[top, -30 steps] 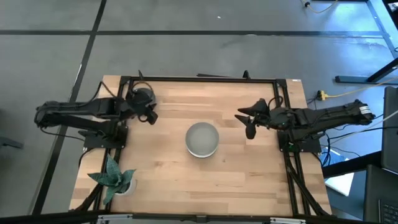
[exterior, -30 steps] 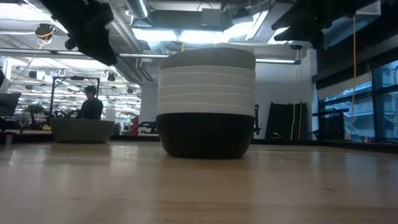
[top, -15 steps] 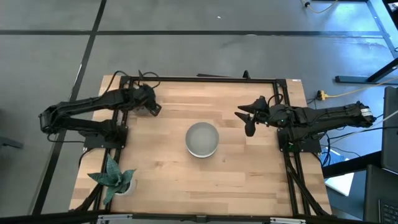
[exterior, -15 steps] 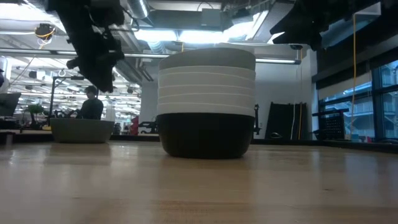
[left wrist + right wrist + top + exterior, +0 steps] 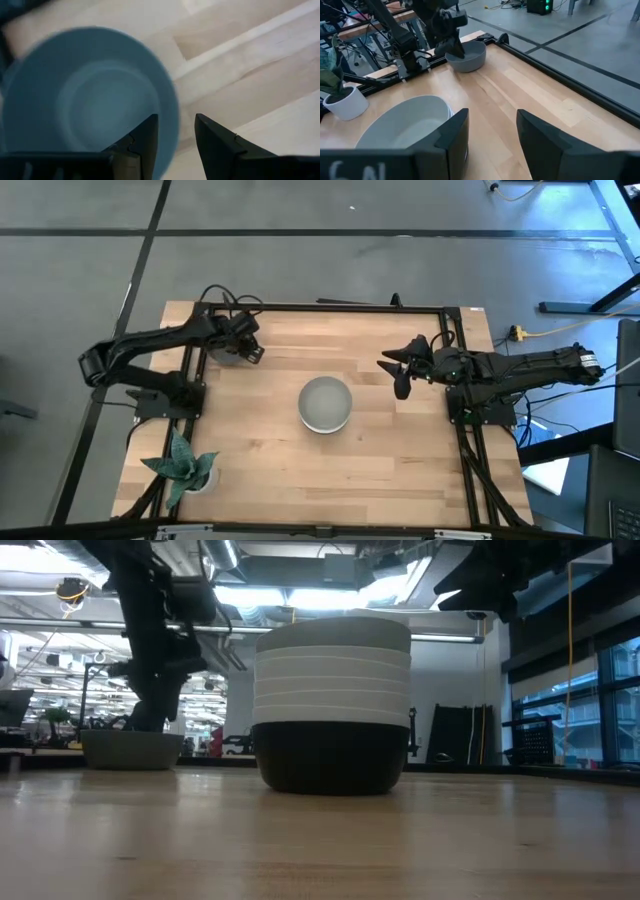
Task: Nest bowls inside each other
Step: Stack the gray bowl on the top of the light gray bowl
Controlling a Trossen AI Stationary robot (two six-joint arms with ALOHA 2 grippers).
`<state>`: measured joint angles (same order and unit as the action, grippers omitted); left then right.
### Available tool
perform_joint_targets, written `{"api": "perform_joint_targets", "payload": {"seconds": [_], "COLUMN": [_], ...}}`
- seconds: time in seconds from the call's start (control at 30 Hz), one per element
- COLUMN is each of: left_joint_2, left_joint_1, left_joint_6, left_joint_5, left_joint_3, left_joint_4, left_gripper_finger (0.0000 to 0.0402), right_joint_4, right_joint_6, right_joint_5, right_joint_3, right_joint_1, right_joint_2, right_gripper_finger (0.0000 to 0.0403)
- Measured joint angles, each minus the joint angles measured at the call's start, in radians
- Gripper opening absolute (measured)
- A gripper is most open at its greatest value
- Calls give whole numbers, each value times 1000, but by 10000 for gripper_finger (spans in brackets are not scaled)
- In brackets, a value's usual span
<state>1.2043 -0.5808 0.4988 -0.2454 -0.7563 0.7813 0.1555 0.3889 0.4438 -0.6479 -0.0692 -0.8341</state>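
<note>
While the stack of nested bowls (image 5: 325,404) sits at the centre of the desk (image 5: 270,470), black bowl at the bottom, white ones above and a grey one on top in the low view, the left pincer (image 5: 243,343) is down at the upper left of the high view, right over the lone grey bowl (image 5: 467,56). And look at the left wrist view: its two dark fingers (image 5: 141,142) stand a little apart, straddling that bowl's rim, one inside the bowl, one outside over the wood, and they don't look closed on it. The low view shows the left arm dropping onto the bowl at the left edge of the frame, well apart from the stack. Over on the right, the right pincer (image 5: 401,369) hangs above the desk near the stack's upper right, fingers partly open and holding nothing. A potted plant (image 5: 183,464) sits at the lower left corner.
</note>
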Motion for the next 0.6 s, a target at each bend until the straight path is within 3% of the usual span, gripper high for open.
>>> {"api": "perform_joint_targets", "payload": {"seconds": [0.27,0.6], "left_joint_2": [103,170], "left_joint_1": [6,6], "left_joint_6": [-9,-63], "left_joint_5": [27,-24], "left_joint_3": [0,0], "left_joint_4": [-70,-69], "left_gripper_finger": [124,124], "right_joint_4": [0,1], "right_joint_6": [13,21], "right_joint_5": [-1,-21], "right_joint_3": [0,0], "right_joint_1": [0,0], "right_joint_2": [0,0], "right_gripper_finger": [168,168]}}
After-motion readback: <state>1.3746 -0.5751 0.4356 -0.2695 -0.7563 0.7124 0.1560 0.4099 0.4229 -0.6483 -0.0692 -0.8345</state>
